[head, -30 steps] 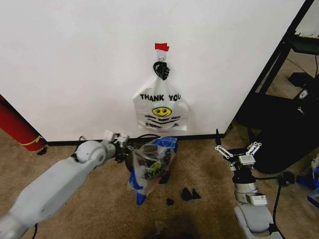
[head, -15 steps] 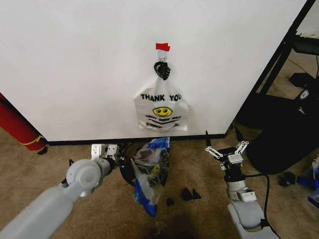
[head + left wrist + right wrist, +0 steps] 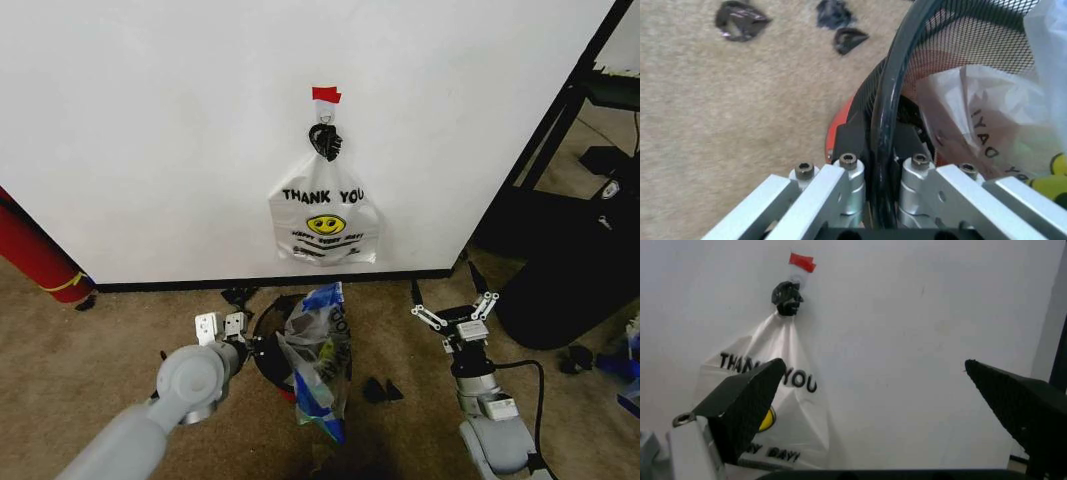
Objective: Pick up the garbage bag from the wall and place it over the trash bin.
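Low at the carpet: left pincer (image 3: 881, 165) clamped on trash bin (image 3: 268, 340) rim; garbage bag (image 3: 318, 360) just right; right pincer (image 3: 456, 308) open, farther right.

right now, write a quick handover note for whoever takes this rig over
Left claw: shut on the trash bin rim, low on the carpet by the wall.
Right claw: open, holding nothing, raised above the carpet to the bin's right, facing the wall.
Garbage bag: off the wall, bunched and draped in and over the bin, part spilling onto the floor.
The see-through THANK YOU bag hangs on the hook; leave it.
Done: bag fetched, bin gripped.
Left: spread the bag's mouth over the bin rim.
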{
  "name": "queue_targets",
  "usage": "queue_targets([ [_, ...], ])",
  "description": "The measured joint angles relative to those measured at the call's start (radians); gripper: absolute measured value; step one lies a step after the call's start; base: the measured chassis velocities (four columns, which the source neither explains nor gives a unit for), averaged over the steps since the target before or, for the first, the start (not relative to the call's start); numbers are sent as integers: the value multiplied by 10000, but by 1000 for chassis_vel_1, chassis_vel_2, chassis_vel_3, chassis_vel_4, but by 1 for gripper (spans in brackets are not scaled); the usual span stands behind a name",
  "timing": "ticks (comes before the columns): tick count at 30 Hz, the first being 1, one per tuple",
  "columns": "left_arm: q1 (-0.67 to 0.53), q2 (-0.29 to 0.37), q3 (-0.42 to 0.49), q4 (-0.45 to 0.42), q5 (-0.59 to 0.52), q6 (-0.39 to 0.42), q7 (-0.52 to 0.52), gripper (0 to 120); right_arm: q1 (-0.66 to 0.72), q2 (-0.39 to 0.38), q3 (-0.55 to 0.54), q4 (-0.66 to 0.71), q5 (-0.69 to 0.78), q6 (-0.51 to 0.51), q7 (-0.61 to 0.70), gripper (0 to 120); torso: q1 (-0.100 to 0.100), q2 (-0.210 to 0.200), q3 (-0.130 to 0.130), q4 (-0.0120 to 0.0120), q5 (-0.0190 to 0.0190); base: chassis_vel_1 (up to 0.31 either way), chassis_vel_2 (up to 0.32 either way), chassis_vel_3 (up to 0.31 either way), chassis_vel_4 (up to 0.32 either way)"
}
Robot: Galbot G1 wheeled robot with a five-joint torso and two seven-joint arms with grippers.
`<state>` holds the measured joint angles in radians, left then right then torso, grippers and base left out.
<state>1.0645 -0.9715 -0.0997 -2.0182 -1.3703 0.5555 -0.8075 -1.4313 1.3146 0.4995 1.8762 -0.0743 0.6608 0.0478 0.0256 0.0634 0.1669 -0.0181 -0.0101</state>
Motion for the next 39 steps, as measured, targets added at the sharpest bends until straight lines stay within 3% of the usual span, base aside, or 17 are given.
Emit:
queue_targets([
  [7, -21, -645, 299, 260, 532, -58, -40, 3, 66, 135, -58, -79, -167, -19, -66, 100, 0, 0, 0, 0, 0, 0, 0, 0, 0],
  [16, -38, -744, 431, 405, 1067, -87, 287, 3, 143, 317, -121, -268, -333, -49, -146, 100, 0, 0, 0, 0, 0, 0, 0, 0, 0],
  [27, 270, -356, 234, -69, 2349, -636, 1104, 44, 126, 333, -121, -330, -384, 8, -154, 100, 0, 0, 0, 0, -1, 0, 0, 0, 0],
  [29, 314, -284, 182, -168, 2555, -717, 1180, 47, 118, 337, -120, -326, -385, 15, -154, 100, 0, 0, 0, -1, -2, 0, 0, 0, 0],
  [36, 629, 454, -380, -1016, 5181, -1686, 2530, 77, 82, 347, -135, -291, -389, 99, -171, 100, 0, 0, 0, 0, -2, 0, 0, 0, 0],
  [39, 547, 777, -433, -1209, 5710, -1925, 3175, 86, 104, 351, -160, -366, -395, 129, -178, 100, 0, 0, 0, 1, -2, 0, 0, 0, 0],
])
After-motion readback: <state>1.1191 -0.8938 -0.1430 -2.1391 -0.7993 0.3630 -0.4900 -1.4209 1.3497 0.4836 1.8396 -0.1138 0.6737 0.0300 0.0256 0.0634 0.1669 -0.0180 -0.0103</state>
